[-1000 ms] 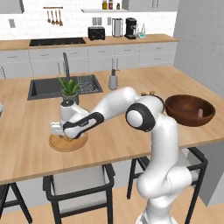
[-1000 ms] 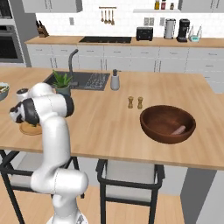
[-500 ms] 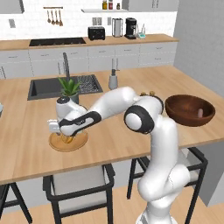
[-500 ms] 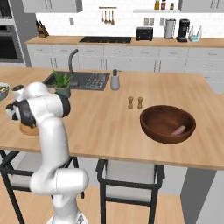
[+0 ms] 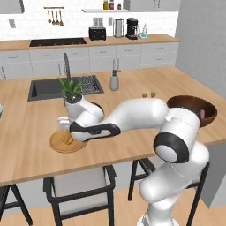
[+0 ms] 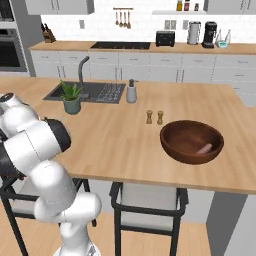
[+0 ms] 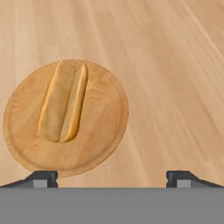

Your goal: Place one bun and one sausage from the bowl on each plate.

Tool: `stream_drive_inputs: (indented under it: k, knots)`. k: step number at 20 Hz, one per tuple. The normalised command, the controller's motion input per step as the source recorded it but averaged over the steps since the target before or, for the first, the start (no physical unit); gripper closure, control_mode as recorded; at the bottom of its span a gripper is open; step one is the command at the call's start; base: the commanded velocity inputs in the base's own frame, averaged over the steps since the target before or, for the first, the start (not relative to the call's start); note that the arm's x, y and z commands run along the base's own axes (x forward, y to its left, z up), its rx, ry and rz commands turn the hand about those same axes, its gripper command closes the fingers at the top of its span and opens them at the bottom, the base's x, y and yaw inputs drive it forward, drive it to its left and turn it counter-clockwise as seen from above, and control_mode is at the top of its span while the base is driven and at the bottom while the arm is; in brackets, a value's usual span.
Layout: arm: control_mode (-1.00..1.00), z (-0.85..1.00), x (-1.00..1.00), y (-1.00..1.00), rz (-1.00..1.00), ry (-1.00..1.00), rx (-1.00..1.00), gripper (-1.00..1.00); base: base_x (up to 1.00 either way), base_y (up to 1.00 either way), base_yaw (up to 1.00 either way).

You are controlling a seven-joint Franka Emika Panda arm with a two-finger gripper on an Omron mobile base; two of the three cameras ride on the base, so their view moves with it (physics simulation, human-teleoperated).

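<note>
Tan wood made up the one plate (image 7: 65, 116) seen in the hand view, a flat round disc at the left of the frame, resting on the pale wooden counter (image 7: 175, 87). One bun (image 7: 63, 101) lay on it, split lengthwise, its long axis running nearly top to bottom of the frame and leaning slightly to the right at the top. No writing or label could be read anywhere.

One gripper (image 7: 111, 177) stood with its jaws spread wide and grasping nothing; the two dark fingertips (image 7: 41, 178) rose at the bottom edge, the left one over the plate's near rim, the right one over bare counter.

In the left base view the plate (image 5: 59, 145) sat at centre left under the hand. In the right base view one dark wooden bowl (image 6: 191, 141) stood at centre right, holding one pale sausage (image 6: 203, 148); two small shakers (image 6: 154, 117) stood just left of it.
</note>
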Motion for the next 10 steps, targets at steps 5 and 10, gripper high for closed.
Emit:
stream_drive_inputs:
  k: [5, 10]
  knots:
    - [-1.0, 0.77, -1.0, -0.96, 0.0, -0.05, 0.0, -1.0, 0.0, 0.0, 0.0]
    - [1.0, 0.37, -0.6, -0.6, 0.04, 0.0, 0.01, -1.0, -0.4, -0.4, 0.03]
